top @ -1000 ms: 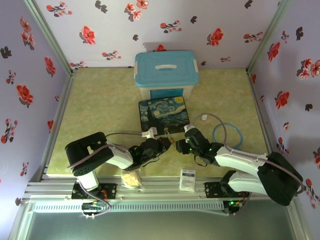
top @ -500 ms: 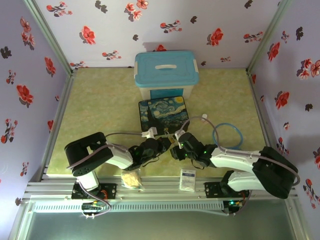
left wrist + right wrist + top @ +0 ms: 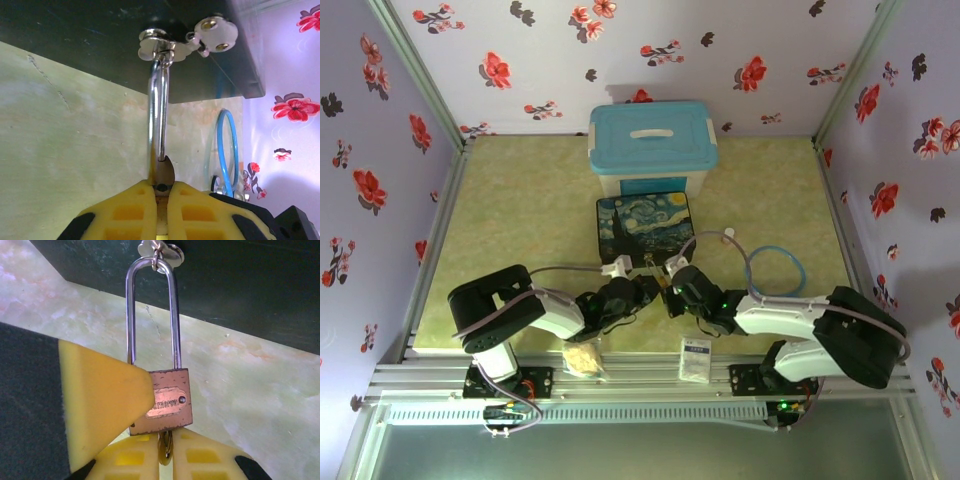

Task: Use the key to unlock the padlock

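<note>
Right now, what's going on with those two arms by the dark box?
The left gripper pinches the brass padlock, whose shackle hangs through the hasp of the painted box. The right gripper holds the key at the padlock's underside. The padlock does not look opened yet.

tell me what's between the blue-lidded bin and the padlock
The painted dark-blue box. In the top view it lies right in front of the blue-lidded bin, and the padlock hangs off its near side.
</note>
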Motion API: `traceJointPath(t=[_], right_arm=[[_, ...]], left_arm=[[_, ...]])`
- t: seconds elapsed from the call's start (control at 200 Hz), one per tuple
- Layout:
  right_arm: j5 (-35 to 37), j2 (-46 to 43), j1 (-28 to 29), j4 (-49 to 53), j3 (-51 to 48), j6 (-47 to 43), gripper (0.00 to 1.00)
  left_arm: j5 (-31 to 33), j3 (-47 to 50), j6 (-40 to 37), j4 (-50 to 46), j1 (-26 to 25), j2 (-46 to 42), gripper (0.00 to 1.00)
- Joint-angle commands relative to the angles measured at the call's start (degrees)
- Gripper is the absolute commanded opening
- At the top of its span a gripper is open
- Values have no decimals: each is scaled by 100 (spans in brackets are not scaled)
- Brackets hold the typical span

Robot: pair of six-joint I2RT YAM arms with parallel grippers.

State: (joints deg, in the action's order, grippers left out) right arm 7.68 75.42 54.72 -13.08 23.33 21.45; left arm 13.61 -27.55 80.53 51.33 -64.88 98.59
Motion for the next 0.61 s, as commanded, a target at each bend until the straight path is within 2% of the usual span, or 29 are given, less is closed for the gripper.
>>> traceJointPath(t=[0.0, 0.125, 0.35, 0.445, 0.475, 0.535, 0.6], right_arm=[[-153, 0, -76, -789, -253, 312, 12], [-902, -116, -466, -1511, -655, 761, 11], [-1819, -171, -998, -1912, -889, 1078, 11], [-2026, -41, -1049, -2005, -899, 1141, 11], [-2111, 26, -1067, -2099, -909, 1187, 14], [-2252, 151, -1124, -2121, -861, 1286, 24], [-2127, 189, -1165, -2041, -862, 1349, 27]], left_arm=[[-139, 43, 39, 262, -77, -96, 0], [-130, 78, 42, 307, -77, -68, 0], [-42, 136, -111, 194, -66, -55, 0], [8, 127, -236, -73, -68, -142, 0], [19, 121, -284, -151, -64, -171, 0], [44, 104, -375, -360, -55, -245, 0], [107, 69, -518, -687, -47, -346, 0]])
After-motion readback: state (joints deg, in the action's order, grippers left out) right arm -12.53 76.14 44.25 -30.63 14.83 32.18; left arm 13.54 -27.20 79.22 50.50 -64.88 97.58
